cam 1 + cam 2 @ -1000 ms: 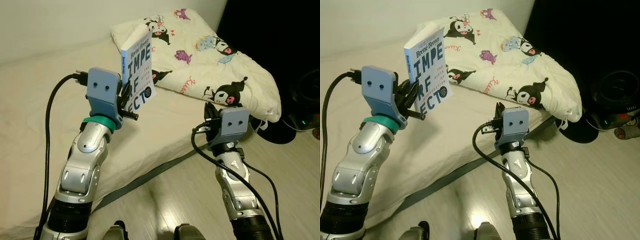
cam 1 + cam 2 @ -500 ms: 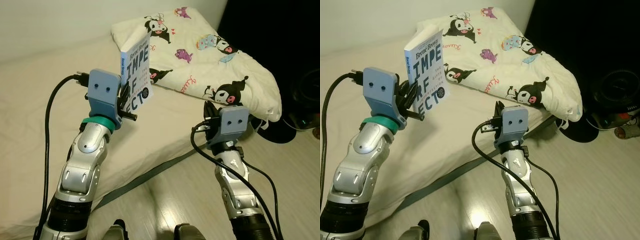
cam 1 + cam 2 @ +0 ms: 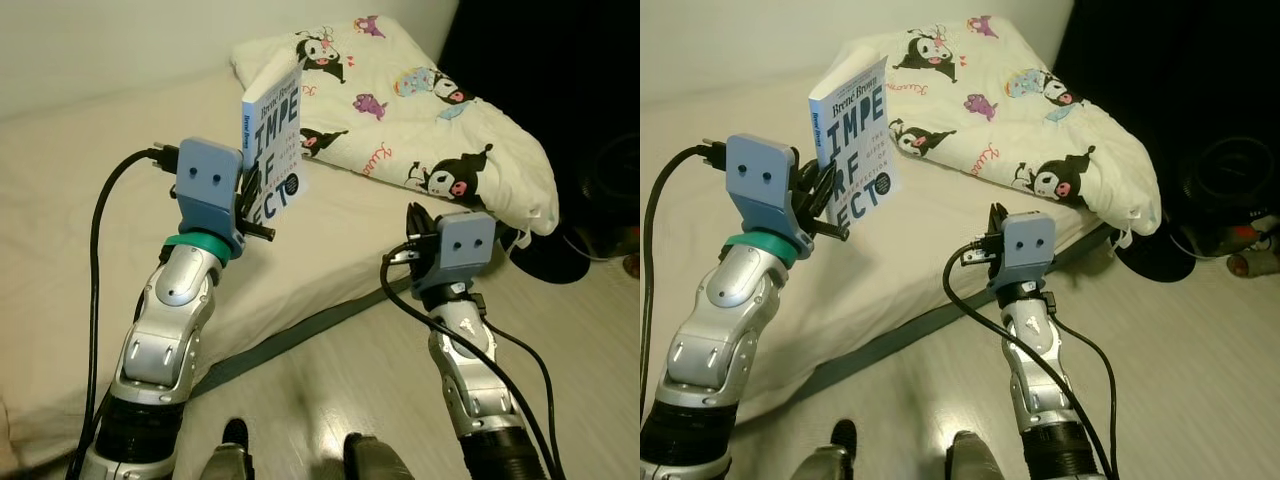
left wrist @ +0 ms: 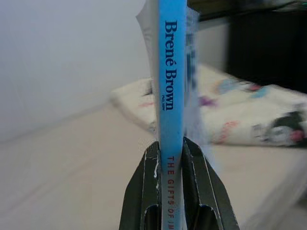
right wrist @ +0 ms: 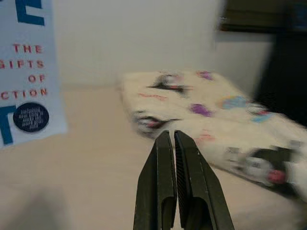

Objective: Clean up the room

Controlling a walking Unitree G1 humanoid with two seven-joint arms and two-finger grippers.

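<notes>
Left gripper sits upper left of centre in the left eye frame, fingers clamped on the lower end of a light-blue paperback book. Book is held upright, clear of the bed, front cover facing frame right, spine toward the robot. In the left wrist view the two black fingers pinch the spine on both sides; "Brené Brown" reads along it.

Right gripper has its fingers pressed together, nothing between them. It hovers right of centre in the left eye frame, over the bed's near edge, below the folded cartoon-print quilt. Quilt lies on the bed across the upper right, its left end partly behind the book.

Pale wood floor along the bottom. Dark round object on the floor at far right, too dim to identify.
</notes>
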